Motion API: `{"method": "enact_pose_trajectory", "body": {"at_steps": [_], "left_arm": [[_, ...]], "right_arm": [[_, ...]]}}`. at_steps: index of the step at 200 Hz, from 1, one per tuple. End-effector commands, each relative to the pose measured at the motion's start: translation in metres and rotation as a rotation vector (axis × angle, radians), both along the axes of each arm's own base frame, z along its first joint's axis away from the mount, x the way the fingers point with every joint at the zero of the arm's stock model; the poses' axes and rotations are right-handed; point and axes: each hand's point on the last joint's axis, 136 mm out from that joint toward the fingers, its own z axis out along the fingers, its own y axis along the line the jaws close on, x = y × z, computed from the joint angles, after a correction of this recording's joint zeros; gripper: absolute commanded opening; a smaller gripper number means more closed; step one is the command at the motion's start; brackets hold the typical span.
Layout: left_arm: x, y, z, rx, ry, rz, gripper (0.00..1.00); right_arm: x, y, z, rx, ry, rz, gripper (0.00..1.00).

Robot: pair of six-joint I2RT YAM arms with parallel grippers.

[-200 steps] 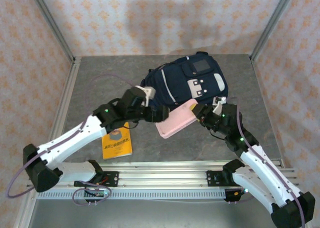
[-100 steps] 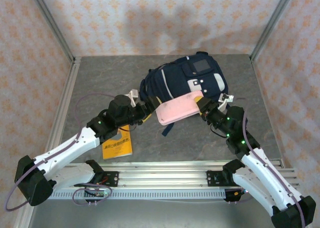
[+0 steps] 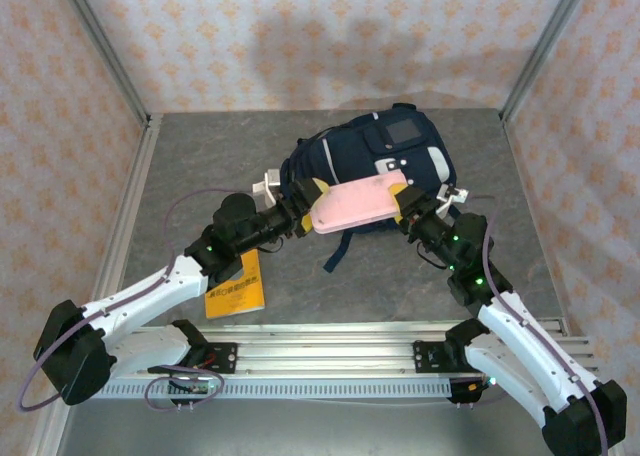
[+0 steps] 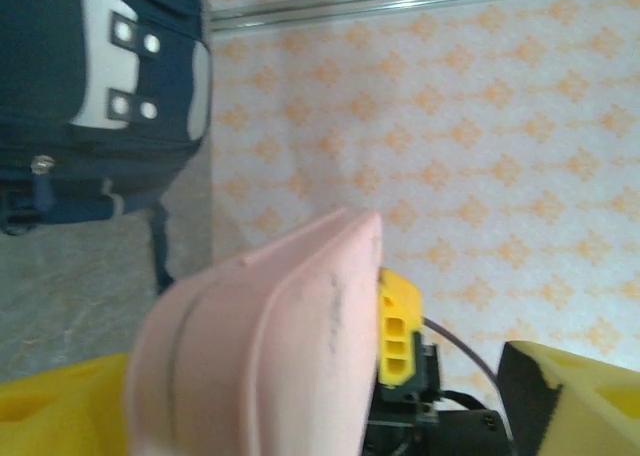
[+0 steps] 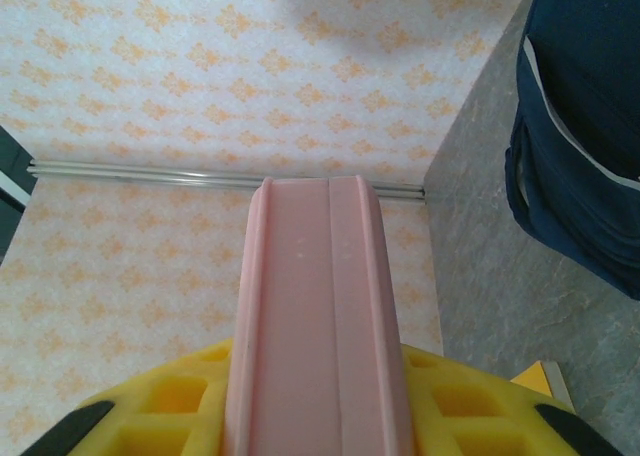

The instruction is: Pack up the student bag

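Top camera looks down from behind; both wrist cameras sit close, sharing the pink case (image 4: 260, 346)

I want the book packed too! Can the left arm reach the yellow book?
Probably yes: the yellow book lies right beside that arm, but the left gripper is at the pink case.

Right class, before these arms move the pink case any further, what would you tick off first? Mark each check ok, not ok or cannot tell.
1. Right gripper clamped on the flat pink plastic case: ok.
2. Left gripper gripping the case's other end: not ok; one yellow finger stands apart from it.
3. Case held up off the grey table: ok.
4. Large navy-blue fabric backpack unzipped to take the case: cannot tell.
5. Yellow book out of the case's way: ok; it lies flat beside the left arm.
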Motion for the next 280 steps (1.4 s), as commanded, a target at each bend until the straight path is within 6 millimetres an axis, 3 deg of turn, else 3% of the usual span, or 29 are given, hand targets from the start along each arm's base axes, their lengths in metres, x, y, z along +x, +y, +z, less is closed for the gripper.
{"method": "enact_pose_trajectory", "body": {"at_steps": [1, 56, 108, 161, 194, 230, 256, 280], "left_arm": [[-0.007, -0.008, 0.025, -0.077, -0.072, -0.048, 0.82], [-0.017, -0.025, 0.031, -0.088, -0.092, -0.118, 0.63], [-0.019, -0.023, 0.027, -0.070, -0.088, -0.112, 0.49], [-0.018, -0.018, 0.024, -0.050, -0.081, -0.091, 0.41], [-0.018, -0.015, 0.026, -0.043, -0.086, -0.076, 0.33], [-0.018, -0.010, 0.025, -0.029, -0.084, -0.061, 0.33], [-0.016, 0.006, 0.027, -0.003, -0.095, -0.016, 0.34], [-0.013, 0.034, 0.031, 0.087, -0.137, 0.065, 0.38]], "right_arm": [[0.000, -0.003, 0.026, 0.067, -0.084, -0.010, 0.24], [0.002, 0.000, 0.023, 0.040, -0.089, -0.005, 0.24], [0.002, 0.000, 0.017, 0.016, -0.083, -0.004, 0.24], [0.002, -0.001, 0.009, 0.012, -0.059, -0.008, 0.28], [0.004, -0.002, 0.003, 0.007, -0.044, -0.019, 0.40], [0.003, -0.004, -0.003, -0.048, -0.026, -0.028, 0.58], [-0.001, -0.018, -0.015, -0.179, 0.011, -0.082, 0.67], [-0.008, -0.044, -0.043, -0.411, 0.127, -0.163, 0.71]]}}
